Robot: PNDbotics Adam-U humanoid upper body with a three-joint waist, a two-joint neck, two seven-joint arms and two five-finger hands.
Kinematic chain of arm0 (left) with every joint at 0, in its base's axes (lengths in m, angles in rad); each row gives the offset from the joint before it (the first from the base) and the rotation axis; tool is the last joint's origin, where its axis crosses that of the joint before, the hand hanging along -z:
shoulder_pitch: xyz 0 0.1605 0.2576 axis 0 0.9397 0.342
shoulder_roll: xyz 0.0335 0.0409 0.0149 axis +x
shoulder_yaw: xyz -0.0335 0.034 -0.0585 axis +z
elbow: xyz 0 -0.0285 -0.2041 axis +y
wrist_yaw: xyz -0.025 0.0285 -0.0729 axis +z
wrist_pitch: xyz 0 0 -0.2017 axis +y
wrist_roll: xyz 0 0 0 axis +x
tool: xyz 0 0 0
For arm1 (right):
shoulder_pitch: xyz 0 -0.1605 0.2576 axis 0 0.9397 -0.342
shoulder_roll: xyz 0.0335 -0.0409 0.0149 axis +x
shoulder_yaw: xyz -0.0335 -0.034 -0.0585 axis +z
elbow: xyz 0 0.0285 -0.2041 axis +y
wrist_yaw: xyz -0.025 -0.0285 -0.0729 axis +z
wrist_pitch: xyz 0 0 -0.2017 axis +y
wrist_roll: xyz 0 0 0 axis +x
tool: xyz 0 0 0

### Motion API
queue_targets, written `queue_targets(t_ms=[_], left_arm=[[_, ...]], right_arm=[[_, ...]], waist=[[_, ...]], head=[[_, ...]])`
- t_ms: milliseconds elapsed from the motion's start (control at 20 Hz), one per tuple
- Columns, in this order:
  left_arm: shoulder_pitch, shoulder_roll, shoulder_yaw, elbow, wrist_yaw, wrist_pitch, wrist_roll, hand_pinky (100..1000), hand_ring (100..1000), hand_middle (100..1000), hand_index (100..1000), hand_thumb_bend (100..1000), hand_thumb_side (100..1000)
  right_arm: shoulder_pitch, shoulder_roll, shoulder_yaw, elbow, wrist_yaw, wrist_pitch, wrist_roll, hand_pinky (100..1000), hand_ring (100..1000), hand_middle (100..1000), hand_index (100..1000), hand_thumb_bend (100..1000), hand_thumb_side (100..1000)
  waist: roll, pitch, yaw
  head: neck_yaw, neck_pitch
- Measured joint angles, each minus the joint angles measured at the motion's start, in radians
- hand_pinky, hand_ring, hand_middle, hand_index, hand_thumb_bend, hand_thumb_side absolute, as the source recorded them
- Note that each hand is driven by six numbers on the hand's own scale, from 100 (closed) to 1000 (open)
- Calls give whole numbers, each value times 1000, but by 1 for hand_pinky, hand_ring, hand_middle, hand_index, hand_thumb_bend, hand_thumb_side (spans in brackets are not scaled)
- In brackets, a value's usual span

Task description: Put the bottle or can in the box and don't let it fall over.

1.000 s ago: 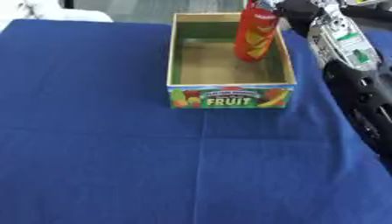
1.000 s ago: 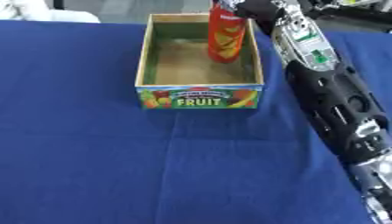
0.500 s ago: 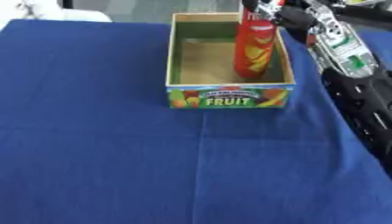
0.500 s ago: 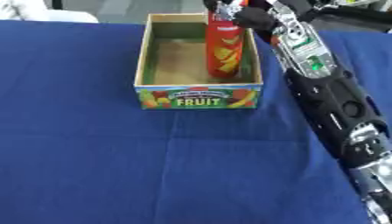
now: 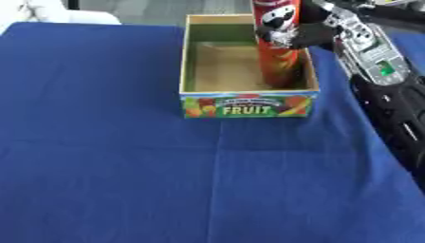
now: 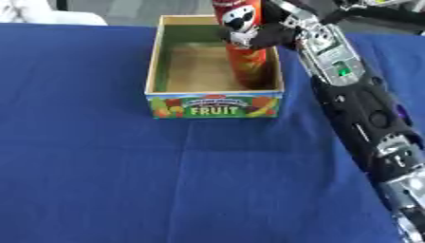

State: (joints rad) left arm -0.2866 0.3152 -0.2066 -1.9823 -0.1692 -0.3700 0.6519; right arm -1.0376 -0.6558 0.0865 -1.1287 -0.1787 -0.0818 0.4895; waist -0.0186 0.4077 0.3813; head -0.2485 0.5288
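1. The fingers (image 5: 275,37) of the right hand (image 5: 309,34) curl round the upper half of the red can (image 5: 279,52), pinching it from the right side.
2. The can, carried higher and nearer the box's far end a second ago, now stands upright with its base down in the near right corner of the box (image 5: 247,105), close against the right wall.
3. Whether the base rests fully on the box floor cannot be told; it appears to be at or just above it.
4. The fruit-printed box sits on the blue-clothed worktop (image 5: 124,166), its position unchanged.
5. Judged from this, placement is nearly complete; what remains is a release that leaves the tall can standing.
6. The left hand shows in neither view.
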Motion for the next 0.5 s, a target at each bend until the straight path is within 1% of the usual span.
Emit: queue_targets(t_ms=[50,100,150,300,500], left_arm=[[1,0,0,0,-1,0,0,882,681,896,757,100,672],[3,0,0,0,-2,0,0,882,681,896,757,100,672],[4,0,0,0,-2,1,0,882,681,896,757,100,672],[4,0,0,0,-3,2,-1,883,682,895,757,100,672],[6,0,0,0,-6,4,-2,885,681,896,757,100,672]], right_arm=[[0,0,0,1,4,2,7,1000,1000,1000,1000,100,580],[0,0,0,1,8,3,14,1000,1000,1000,1000,100,368],[0,0,0,1,10,4,23,1000,1000,1000,1000,100,100],[0,0,0,-6,12,7,56,1000,1000,1000,1000,100,100],[-1,0,-5,-15,12,25,95,1000,1000,1000,1000,100,100]], waist=[[0,0,0],[0,0,-1],[0,0,-3],[0,0,-4],[1,0,-7]], head=[[0,0],[0,0],[0,0],[1,0],[6,0]])
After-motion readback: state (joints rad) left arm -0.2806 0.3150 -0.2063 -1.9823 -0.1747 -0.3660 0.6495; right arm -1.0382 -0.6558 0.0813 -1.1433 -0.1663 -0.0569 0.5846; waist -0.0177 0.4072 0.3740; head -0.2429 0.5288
